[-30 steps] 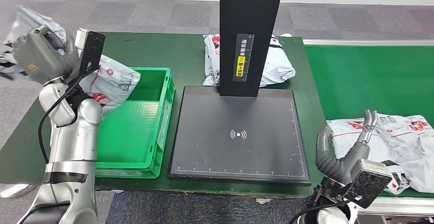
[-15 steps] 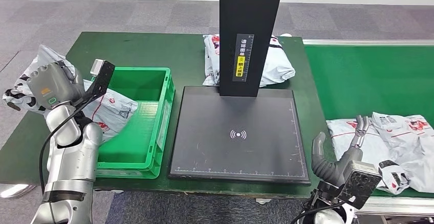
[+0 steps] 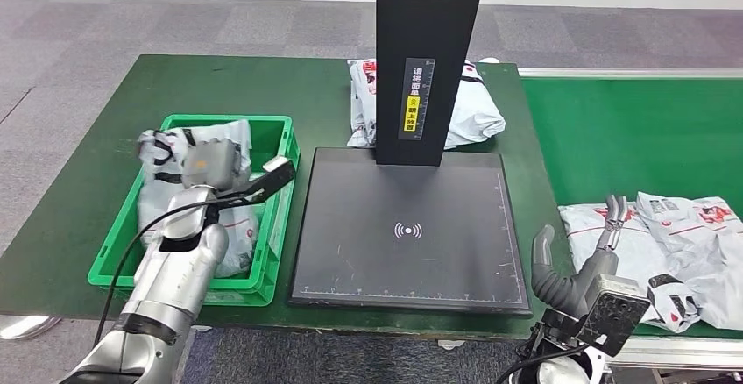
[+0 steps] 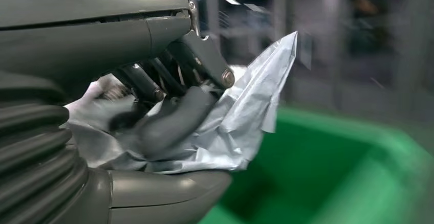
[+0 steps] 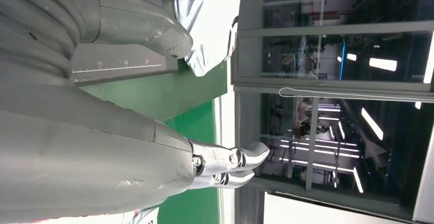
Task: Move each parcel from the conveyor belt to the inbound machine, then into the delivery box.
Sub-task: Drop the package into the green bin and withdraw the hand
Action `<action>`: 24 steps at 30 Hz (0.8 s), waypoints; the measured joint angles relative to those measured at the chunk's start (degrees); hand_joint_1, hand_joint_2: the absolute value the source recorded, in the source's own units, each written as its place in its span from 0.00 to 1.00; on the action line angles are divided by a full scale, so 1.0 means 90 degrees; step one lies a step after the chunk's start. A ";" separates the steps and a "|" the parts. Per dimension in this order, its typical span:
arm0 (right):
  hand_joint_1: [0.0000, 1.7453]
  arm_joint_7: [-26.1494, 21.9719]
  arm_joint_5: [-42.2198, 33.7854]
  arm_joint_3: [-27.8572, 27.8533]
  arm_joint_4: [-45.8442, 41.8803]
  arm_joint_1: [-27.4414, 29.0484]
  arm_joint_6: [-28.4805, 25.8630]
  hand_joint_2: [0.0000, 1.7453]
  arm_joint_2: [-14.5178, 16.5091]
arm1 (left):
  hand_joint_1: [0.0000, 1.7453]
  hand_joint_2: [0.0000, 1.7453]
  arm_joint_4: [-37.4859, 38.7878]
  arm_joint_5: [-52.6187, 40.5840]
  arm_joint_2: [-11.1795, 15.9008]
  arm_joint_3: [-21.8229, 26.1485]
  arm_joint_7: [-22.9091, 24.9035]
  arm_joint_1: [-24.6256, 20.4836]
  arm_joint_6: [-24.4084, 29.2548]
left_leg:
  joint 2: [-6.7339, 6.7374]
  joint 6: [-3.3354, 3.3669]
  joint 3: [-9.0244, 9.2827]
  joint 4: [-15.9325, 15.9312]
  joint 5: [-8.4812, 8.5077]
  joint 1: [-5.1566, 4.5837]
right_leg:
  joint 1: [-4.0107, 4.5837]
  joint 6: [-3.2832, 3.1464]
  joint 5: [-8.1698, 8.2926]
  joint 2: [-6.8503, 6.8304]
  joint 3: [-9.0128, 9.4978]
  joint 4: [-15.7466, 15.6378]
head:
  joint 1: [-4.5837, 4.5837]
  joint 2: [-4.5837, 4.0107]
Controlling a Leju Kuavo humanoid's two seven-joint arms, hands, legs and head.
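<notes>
My left hand [image 3: 210, 166] grips a grey parcel [image 3: 180, 143] and holds it down inside the green delivery box [image 3: 118, 240]. In the left wrist view the fingers [image 4: 169, 116] are curled into the crumpled grey parcel [image 4: 248, 101] above the green box [image 4: 358, 183]. My right hand [image 3: 583, 266] is open with its fingers up, at the near edge of the grey parcels [image 3: 692, 235] lying on the green conveyor belt [image 3: 631, 130]. In the right wrist view the right hand [image 5: 102, 132] holds nothing. The black inbound machine plate [image 3: 412, 261] is bare.
The machine's black column [image 3: 425, 51] rises behind the plate, and another grey parcel [image 3: 477, 112] lies behind it on the green table [image 3: 79, 217]. The box stands directly left of the plate. Grey floor lies beyond the table.
My left arm swung in from beyond the table's left edge and lowered the parcel into the green box. My right hand stayed almost still beside the conveyor parcels.
</notes>
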 joint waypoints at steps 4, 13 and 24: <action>0.00 0.0021 0.0020 0.0000 0.0000 -0.0002 -0.0020 1.00 -0.0016 | 0.00 0.00 0.0751 0.0418 -0.0100 -0.0304 -0.0179 -0.0326 -0.0129 | -0.0002 0.0000 0.0000 0.0000 0.0000 0.0000 | 0.0000 0.0000 0.0000 -0.0002 0.0001 0.0000 | 0.0000 -0.0001; 0.00 0.0140 -0.0109 0.0062 0.0000 0.0096 -0.0165 1.00 -0.0234 | 0.00 0.00 0.0921 0.2307 -0.0207 -0.0349 -0.1216 -0.0516 -0.0130 | -0.0019 0.0002 -0.0001 0.0000 -0.0001 0.0000 | 0.0001 0.0001 -0.0004 -0.0009 0.0006 0.0001 | 0.0000 0.0000; 0.00 0.0163 -0.0129 0.0083 0.0000 0.0158 -0.0216 1.00 -0.0361 | 0.00 0.00 0.0730 0.2462 -0.0213 -0.0390 -0.1231 -0.0508 -0.0153 | -0.0017 0.0001 0.0000 -0.0001 -0.0001 0.0001 | 0.0002 0.0000 -0.0005 -0.0008 0.0005 0.0002 | 0.0000 0.0001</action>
